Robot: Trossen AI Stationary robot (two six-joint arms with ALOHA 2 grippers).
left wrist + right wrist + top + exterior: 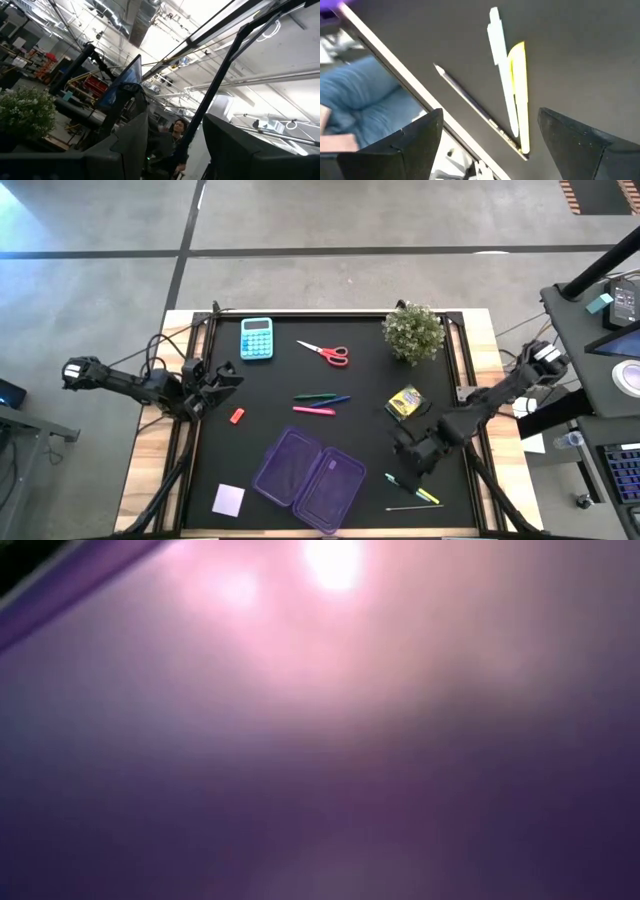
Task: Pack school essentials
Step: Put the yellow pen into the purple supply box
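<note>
My right gripper (415, 458) hangs open over the mat's near right part, just short of a yellow pen (519, 95), a pale pen (499, 65) and a thin pencil (470, 102) lying flat by the near edge. These pens (412, 488) are apart from its fingers. The open purple case (308, 477) lies at the near middle. Green and blue pens (322, 397), a pink pen (313, 410), red-handled scissors (325, 352), the yellow crayon box (406, 402) and the lilac note pad (229, 499) lie flat on the mat. My left gripper (215, 380) waits open at the left edge, pointing upward (175, 160).
A teal calculator (257, 338) and a potted plant (413, 330) stand at the far side, and a small red eraser (237, 416) lies at the left. The purple case fills the low view (320, 740). A person's leg in jeans (365, 100) shows beyond the near edge.
</note>
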